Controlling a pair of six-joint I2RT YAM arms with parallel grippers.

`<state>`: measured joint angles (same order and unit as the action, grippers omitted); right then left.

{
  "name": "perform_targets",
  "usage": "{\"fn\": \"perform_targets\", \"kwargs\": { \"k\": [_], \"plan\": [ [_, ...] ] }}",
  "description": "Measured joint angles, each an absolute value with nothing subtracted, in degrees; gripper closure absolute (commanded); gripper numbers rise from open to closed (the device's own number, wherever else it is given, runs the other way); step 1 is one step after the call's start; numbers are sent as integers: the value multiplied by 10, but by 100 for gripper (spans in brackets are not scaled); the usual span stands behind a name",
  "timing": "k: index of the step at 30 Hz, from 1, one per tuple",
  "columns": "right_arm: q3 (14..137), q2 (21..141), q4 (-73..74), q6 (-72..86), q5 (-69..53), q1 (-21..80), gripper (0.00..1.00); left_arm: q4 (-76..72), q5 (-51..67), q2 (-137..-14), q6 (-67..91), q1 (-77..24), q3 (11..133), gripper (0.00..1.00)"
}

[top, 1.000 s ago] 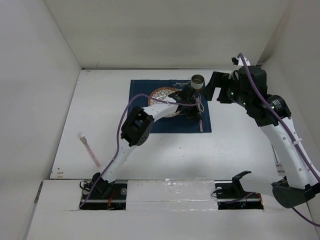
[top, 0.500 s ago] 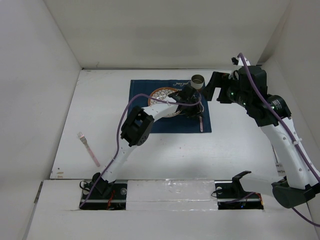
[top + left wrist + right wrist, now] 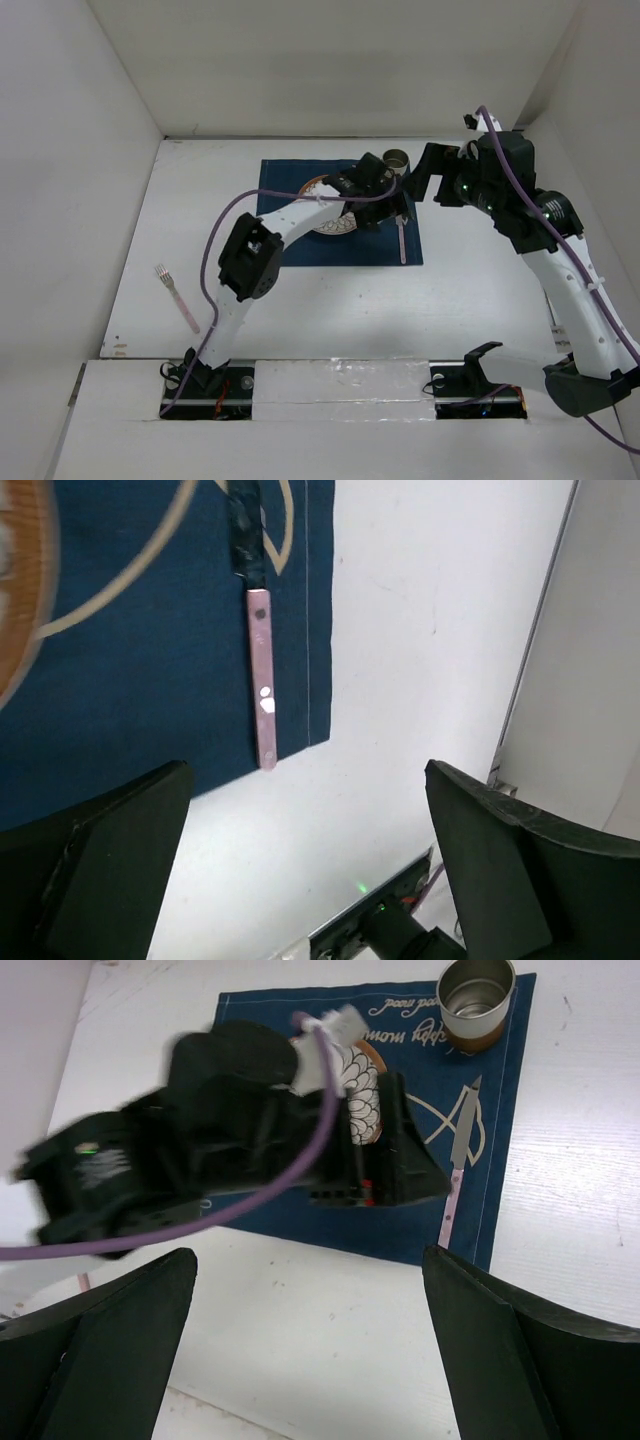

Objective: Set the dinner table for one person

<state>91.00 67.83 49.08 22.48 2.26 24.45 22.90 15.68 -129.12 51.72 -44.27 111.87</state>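
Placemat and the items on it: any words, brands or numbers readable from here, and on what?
On the placemat: pale cursive lettering along its far edge beside the cup, upside down in the right wrist view; too small to read reliably.
On the knife handle: a dark square and white specks, no letters.
On the cup and the dinner table: no text visible.

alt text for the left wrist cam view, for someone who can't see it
A pink-handled knife lies flat on a navy placemat, along the side that borders the bare white dinner table, its handle end reaching the mat's edge. The wrist's own open jaws frame the bottom corners, holding nothing.
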Motion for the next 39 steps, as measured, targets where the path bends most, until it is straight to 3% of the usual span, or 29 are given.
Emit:
{"fn": "perform_targets", "kwargs": {
  "k": [4,7,11,15,19,27,39],
  "plan": [
    [910,671,490,222,23,244,0,299,83,-1174,521,-423,1069,0],
    [899,658,483,221,21,244,0,342,26,-1045,537,-370,960,0],
    [862,639,468,218,7,248,0,407,-23,-876,555,-201,777,0],
    [813,638,446,216,-24,248,0,470,-55,-790,550,10,639,0],
    [761,641,424,216,-68,248,0,527,-74,-774,524,123,597,0],
    [744,653,408,197,-95,263,0,534,-98,-828,482,208,572,0],
    [744,647,397,173,-76,270,0,483,-97,-908,435,222,540,3]
  ]
}}
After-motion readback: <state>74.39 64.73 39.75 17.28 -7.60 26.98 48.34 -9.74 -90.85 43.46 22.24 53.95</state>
